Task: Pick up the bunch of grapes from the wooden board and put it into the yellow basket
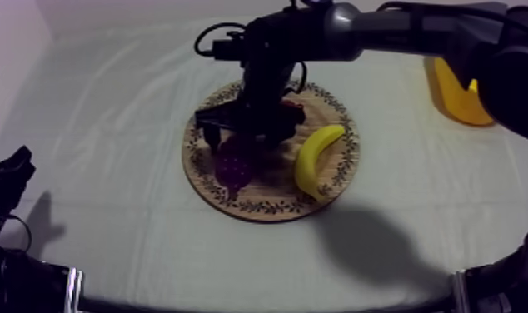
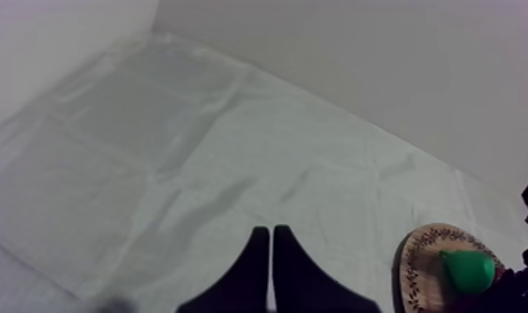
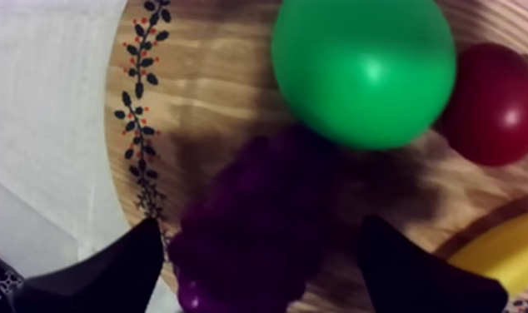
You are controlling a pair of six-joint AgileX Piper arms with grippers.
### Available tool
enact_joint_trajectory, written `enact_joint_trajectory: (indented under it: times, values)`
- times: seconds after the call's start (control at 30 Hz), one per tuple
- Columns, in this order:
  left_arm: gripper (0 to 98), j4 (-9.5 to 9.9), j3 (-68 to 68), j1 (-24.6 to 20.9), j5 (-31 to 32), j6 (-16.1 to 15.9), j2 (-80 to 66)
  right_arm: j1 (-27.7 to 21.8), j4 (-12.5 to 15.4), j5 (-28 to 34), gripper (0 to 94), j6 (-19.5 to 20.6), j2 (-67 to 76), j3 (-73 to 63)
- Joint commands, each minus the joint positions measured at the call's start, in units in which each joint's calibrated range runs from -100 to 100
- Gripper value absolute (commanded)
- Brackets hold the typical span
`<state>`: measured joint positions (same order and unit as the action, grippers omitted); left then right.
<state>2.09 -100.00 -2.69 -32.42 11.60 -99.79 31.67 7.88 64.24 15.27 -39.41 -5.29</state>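
The purple bunch of grapes (image 3: pixel 267 191) lies on the round wooden board (image 3: pixel 192 83), near its left rim in the top view (image 1: pixel 232 166). My right gripper (image 3: pixel 263 229) is open just above it, one black finger (image 3: pixel 109 266) on each side of the bunch and not closed on it. In the top view the right arm comes in from the upper right, with its gripper (image 1: pixel 238 137) over the board (image 1: pixel 271 204). The yellow basket (image 1: pixel 455 91) stands at the far right. My left gripper (image 2: pixel 270 250) is shut on nothing, low at the left (image 1: pixel 13 171).
A green pear (image 3: pixel 363 71) and a small red fruit (image 3: pixel 496 104) sit on the board right beside the grapes. The banana (image 1: pixel 316 158) lies on the board's right side. In the left wrist view, the pear (image 2: pixel 469 270) and the board (image 2: pixel 417 266) are far off across bare cloth.
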Motion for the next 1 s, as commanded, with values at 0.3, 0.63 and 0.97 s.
enact_joint_trajectory:
  times: [0.3,0.63,0.97]
  values:
    - [0.1,-0.01,0.00,-0.03,0.01,0.00,0.05,1.04,-0.22,-1.01,67.0,0.22,-2.01,-0.19]
    - [0.1,-0.01,0.00,-0.03,0.01,0.00,0.05,1.68,-0.65,-1.39,39.5,-0.91,-0.25,2.02]
    - [0.1,-0.01,0.00,-0.03,0.01,0.00,0.05,1.33,-1.55,0.78,40.2,-2.85,18.63,13.36]
